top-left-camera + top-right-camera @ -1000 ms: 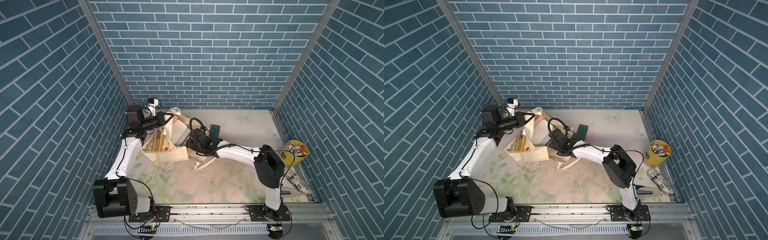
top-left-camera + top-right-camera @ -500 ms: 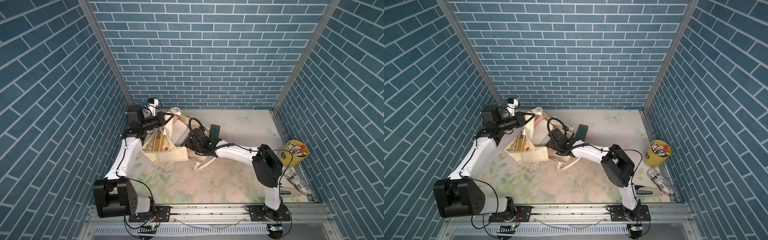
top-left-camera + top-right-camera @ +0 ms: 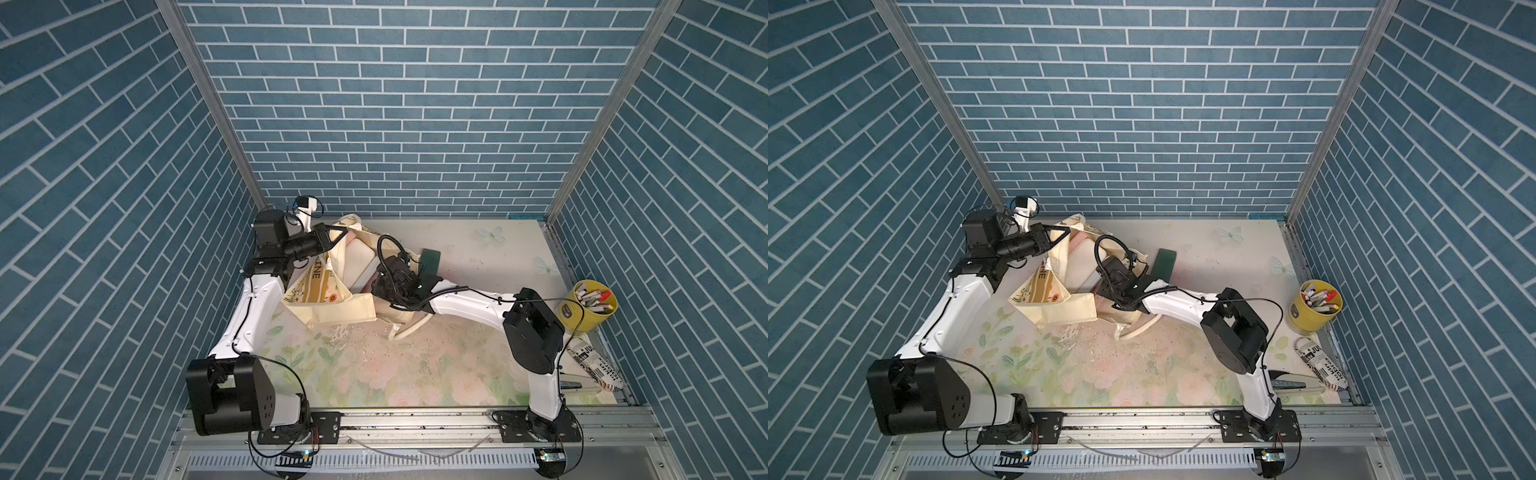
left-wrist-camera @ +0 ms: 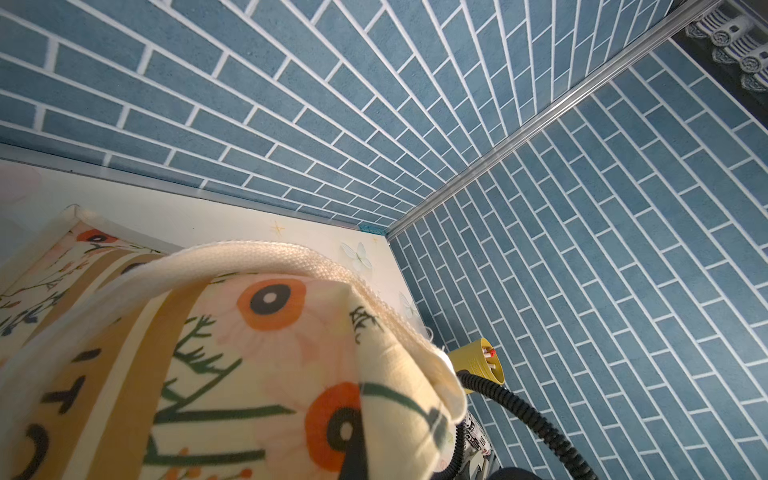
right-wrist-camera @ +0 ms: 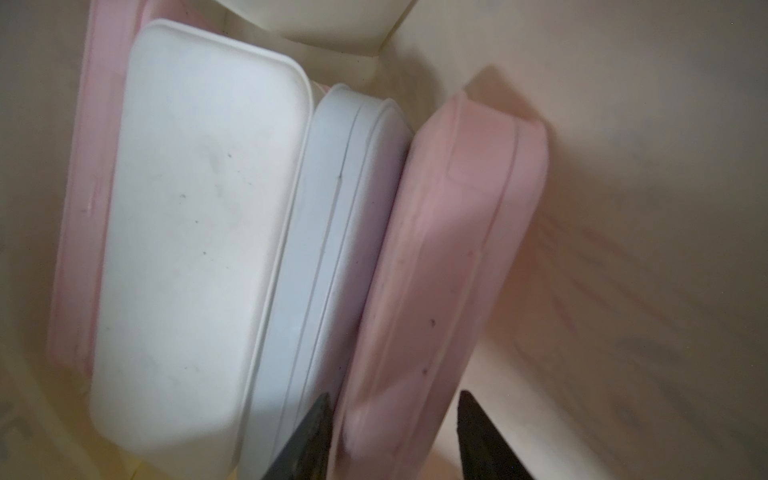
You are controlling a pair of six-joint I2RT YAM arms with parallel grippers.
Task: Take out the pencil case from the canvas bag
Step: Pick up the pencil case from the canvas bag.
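Bag held open, case about to be drawn out. The large cream canvas bag (image 3: 332, 307) with its printed panel of gold bands, flowers and dark lettering lies on the floral-printed table (image 3: 415, 365), towards the rear left, with its mouth facing the right arm. The left gripper (image 3: 343, 230) is pressed together on the bag's upper edge and holds it raised, as both top views show.

The right gripper (image 5: 390, 436) reaches inside the mouth. In the right wrist view its jaws stand apart astride the near end of a stiff pink oblong pencil case (image 5: 457, 249) with rounded corners. This case stands on edge inside the bag, against the cloth wall. Whether the jaws already press on it cannot be told from this close, blurred view. Leaning beside it are a lilac-blue case (image 5: 345, 208), a white case (image 5: 199, 249) and, behind that, a second pink case (image 5: 83, 208).

Handling, by judgement: the pencil case looks hard-shelled, light and smooth, so it will not deform but may slip. The best hold is across its narrow thickness, close to the end now between the jaws, followed by a pull along its length. The bag is limp and would sag shut if released, and the neighbouring cases may be dragged along.
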